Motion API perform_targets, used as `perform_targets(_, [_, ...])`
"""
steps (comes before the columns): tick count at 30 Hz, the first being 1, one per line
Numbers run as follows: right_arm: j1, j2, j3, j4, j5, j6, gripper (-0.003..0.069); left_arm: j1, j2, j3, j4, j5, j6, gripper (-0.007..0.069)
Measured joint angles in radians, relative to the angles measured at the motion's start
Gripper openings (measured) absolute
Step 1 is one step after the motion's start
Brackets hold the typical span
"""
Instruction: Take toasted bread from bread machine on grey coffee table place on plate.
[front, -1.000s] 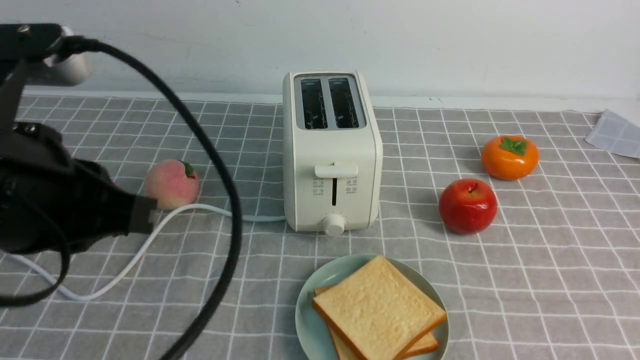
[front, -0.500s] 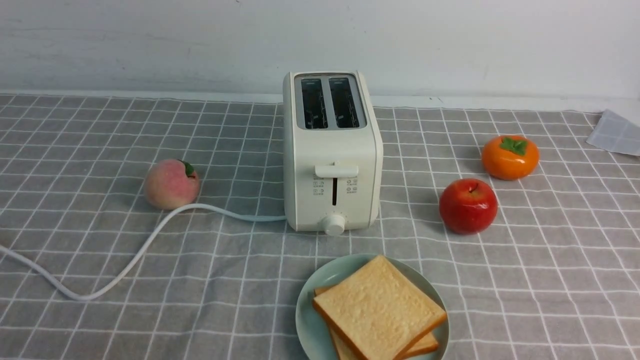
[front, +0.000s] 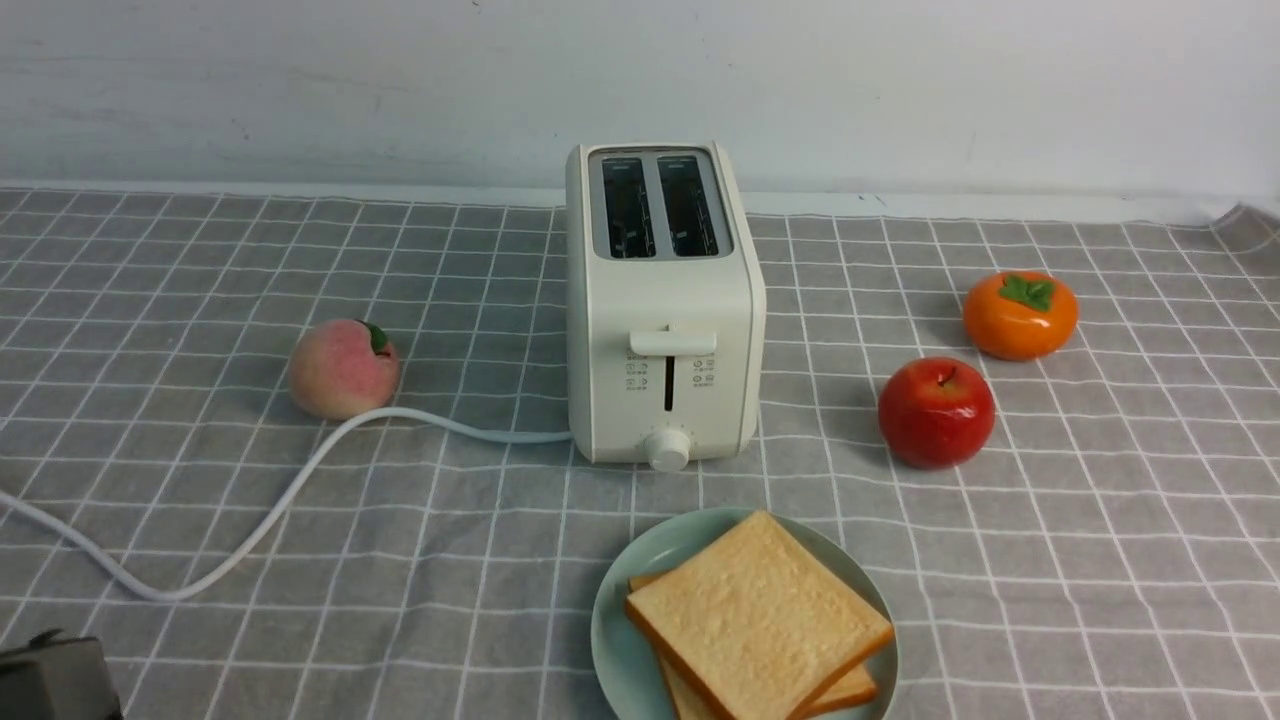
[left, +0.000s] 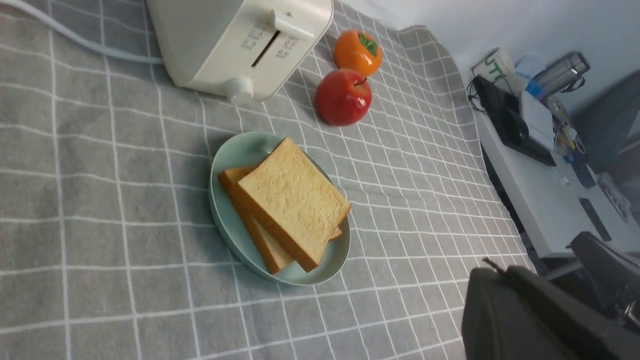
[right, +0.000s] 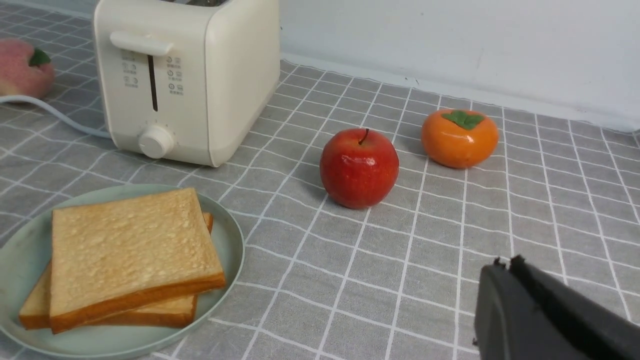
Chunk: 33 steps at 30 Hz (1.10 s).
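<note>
Grey coffee table (front: 200, 560): toasted bread (front: 757, 617) stacked on plate (front: 612, 610), six o'clock of bread machine (front: 662, 300). Left gripper (left: 530, 315), right gripper (right: 545, 320): both jaws shut.

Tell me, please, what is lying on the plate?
Two toast slices stacked on the plate, the top one askew. It covers most of the lower slice; only edges show.

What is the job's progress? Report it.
Done: both slices of toasted bread lie stacked on the plate, and the bread machine shows empty slots. In hand: nothing; each gripper holds nothing that shows. Left: nothing visible to move.
</note>
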<state>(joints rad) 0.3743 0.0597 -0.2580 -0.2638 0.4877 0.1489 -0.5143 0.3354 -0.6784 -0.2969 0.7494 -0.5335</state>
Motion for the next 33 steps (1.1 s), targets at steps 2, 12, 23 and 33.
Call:
perform_targets(2, [0.000,0.000,0.000,0.001,0.000,0.000,-0.0005,0.000,0.000,0.000,0.002,0.000,0.000,-0.0014])
perform_targets(12, [0.000,0.000,0.000,0.005,0.000,0.001,0.0003,0.000,0.000,0.000,0.009,-0.002,0.000,-0.0014])
perform_targets(23, [0.000,0.000,0.000,0.005,0.000,0.001,0.0012,0.003,-0.020,0.056,0.055,-0.060,0.016,-0.0014])
perform_targets(33, [0.000,0.000,0.000,0.005,0.000,0.001,0.0023,0.295,-0.264,0.476,0.320,-0.361,0.151,-0.0013])
